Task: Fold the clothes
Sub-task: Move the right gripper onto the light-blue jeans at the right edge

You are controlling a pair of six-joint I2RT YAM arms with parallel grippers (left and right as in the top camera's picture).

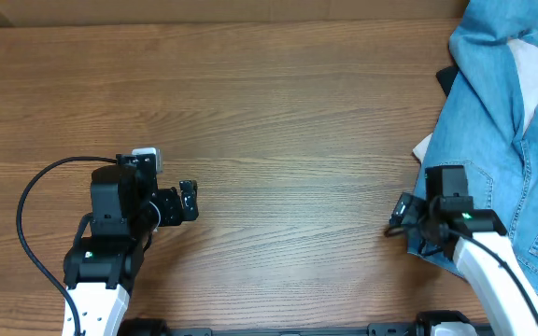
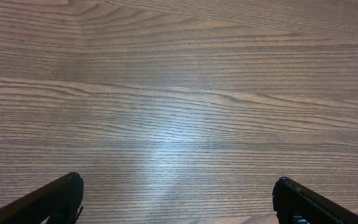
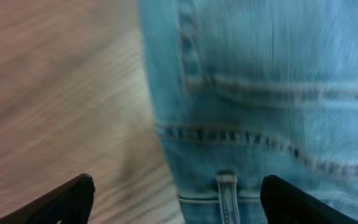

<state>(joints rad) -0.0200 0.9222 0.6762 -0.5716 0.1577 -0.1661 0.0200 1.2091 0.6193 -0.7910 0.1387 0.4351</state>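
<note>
The clothes, light blue denim jeans (image 1: 512,131), lie crumpled at the table's right edge. In the right wrist view their waistband and a belt loop (image 3: 227,190) fill the right half, blurred. My right gripper (image 1: 407,224) hangs over the jeans' near left edge. Its jaws (image 3: 179,199) stand open, one finger over bare wood and the other over denim, the belt loop between them. My left gripper (image 1: 187,201) is far off at the lower left. It is open (image 2: 179,202) over bare wood, with nothing between its fingers.
A pale beige cloth (image 1: 535,70) shows among the jeans' folds and a black garment (image 1: 446,79) peeks out at their left edge. A pale scrap (image 1: 423,147) lies beside the denim. A black cable (image 1: 35,187) loops left of the left arm.
</note>
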